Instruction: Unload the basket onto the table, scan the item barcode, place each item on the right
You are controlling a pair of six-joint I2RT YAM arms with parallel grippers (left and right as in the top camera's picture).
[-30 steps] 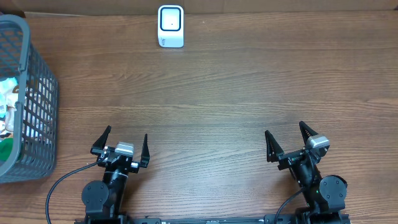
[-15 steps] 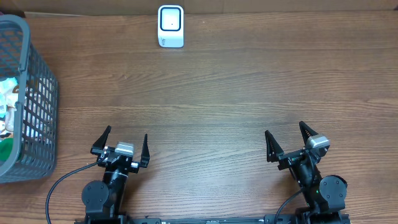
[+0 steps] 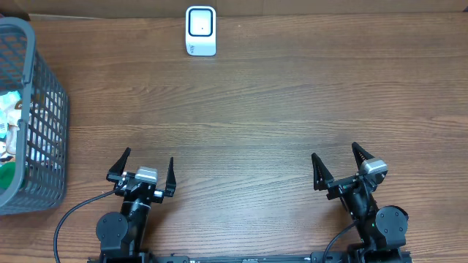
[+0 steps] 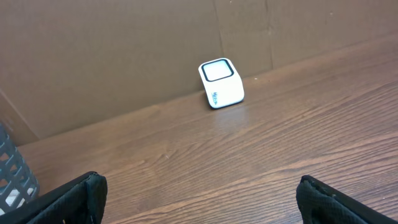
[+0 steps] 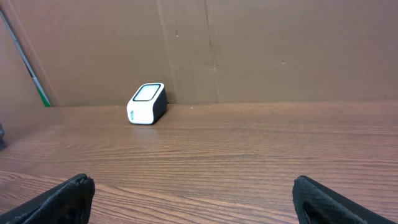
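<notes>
A white barcode scanner (image 3: 200,30) with a dark-rimmed window stands at the table's far edge; it also shows in the left wrist view as the scanner (image 4: 221,83) and in the right wrist view as the scanner (image 5: 147,103). A grey mesh basket (image 3: 32,88) at the far left holds several items (image 3: 10,120), white and green, partly hidden by its wall. My left gripper (image 3: 143,168) rests open near the front edge, nothing between its fingers. My right gripper (image 3: 338,165) is likewise open and empty at the front right.
A brown cardboard wall (image 4: 124,50) backs the table behind the scanner. The wooden tabletop (image 3: 256,109) stretches between the grippers and the scanner. A narrow gap at the cardboard wall's edge shows at the left in the right wrist view.
</notes>
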